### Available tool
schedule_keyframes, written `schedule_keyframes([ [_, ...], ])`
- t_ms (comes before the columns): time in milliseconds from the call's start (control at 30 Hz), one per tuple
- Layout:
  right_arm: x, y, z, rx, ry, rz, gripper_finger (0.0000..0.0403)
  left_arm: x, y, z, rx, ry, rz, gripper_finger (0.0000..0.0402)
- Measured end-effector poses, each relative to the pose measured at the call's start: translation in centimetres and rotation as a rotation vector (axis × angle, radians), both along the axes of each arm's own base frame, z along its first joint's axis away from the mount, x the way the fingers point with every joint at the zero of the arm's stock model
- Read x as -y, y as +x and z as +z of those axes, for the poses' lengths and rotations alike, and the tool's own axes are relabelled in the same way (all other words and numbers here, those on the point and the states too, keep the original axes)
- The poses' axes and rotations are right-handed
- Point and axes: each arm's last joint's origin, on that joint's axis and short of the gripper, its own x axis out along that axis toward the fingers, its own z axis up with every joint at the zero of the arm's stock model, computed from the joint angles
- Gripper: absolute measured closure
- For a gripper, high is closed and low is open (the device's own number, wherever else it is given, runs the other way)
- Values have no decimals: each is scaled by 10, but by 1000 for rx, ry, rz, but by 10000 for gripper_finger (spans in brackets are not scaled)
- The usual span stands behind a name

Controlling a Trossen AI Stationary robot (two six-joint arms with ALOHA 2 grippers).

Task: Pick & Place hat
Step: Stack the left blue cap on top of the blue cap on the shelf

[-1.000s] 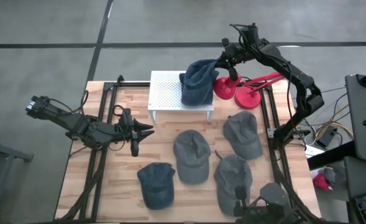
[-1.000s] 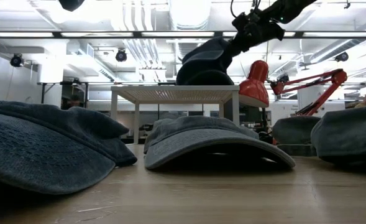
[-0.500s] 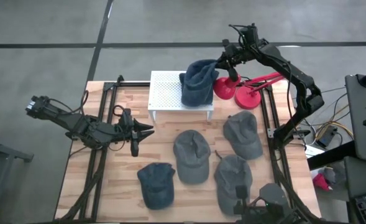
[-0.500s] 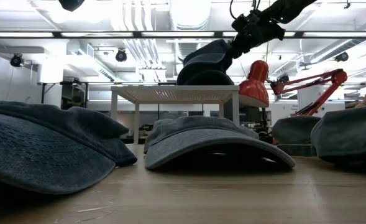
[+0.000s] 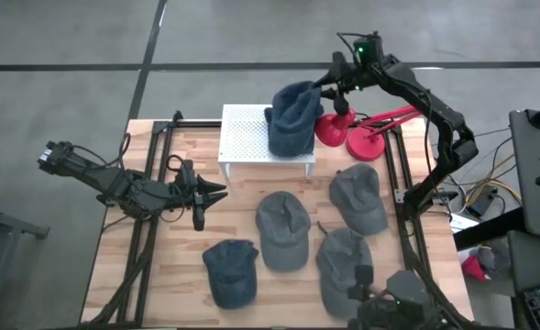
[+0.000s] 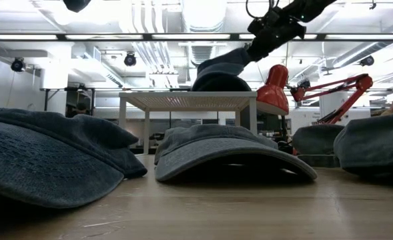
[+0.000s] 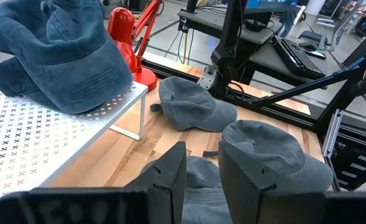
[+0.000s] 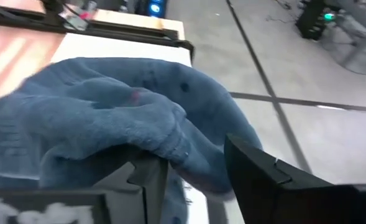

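A blue-grey hat (image 5: pixel 291 117) lies crumpled on the right end of the white perforated rack (image 5: pixel 247 133) at the table's far side; the low view shows the hat (image 6: pixel 219 73) on the rack top. My right gripper (image 5: pixel 327 87) hangs at the hat's far right edge, open, its fingers either side of a fold of cloth (image 8: pixel 170 124). My left gripper (image 5: pixel 216 194) waits over the table's left half, slightly open with nothing between its fingers (image 7: pixel 170 177). My right gripper's fingers stand apart, slanting down from the far right. A fold at the hat's far right edge (image 8: pixel 161 146) lies against the inner side of one finger (image 8: pixel 150 180); the other finger (image 8: pixel 257 180) is clear of the cloth. The hat's body rests on the rack.
Several grey and blue hats (image 5: pixel 281 229) lie on the wooden table in front of the rack. A red desk lamp (image 5: pixel 343 128) stands just right of the rack, under my right arm. Black frame rails (image 5: pixel 393 174) run along both sides.
My right gripper has opened and its wrist has turned, staying where it was. The hat's raised far right edge, pinched a second ago, has sunk lower toward the rack; the rest of the hat has stayed put.
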Motion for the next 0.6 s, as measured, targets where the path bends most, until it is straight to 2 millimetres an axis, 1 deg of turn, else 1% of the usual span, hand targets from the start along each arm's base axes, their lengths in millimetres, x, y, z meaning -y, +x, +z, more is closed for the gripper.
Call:
schedule_keyframes([
  [267, 2, -1, 13, -22, -72, -76, 217, 0, 0, 0, 0, 0, 0, 305],
  [600, 4, -3, 23, -56, -141, -164, 213, 0, 0, 0, 0, 0, -1, 305],
])
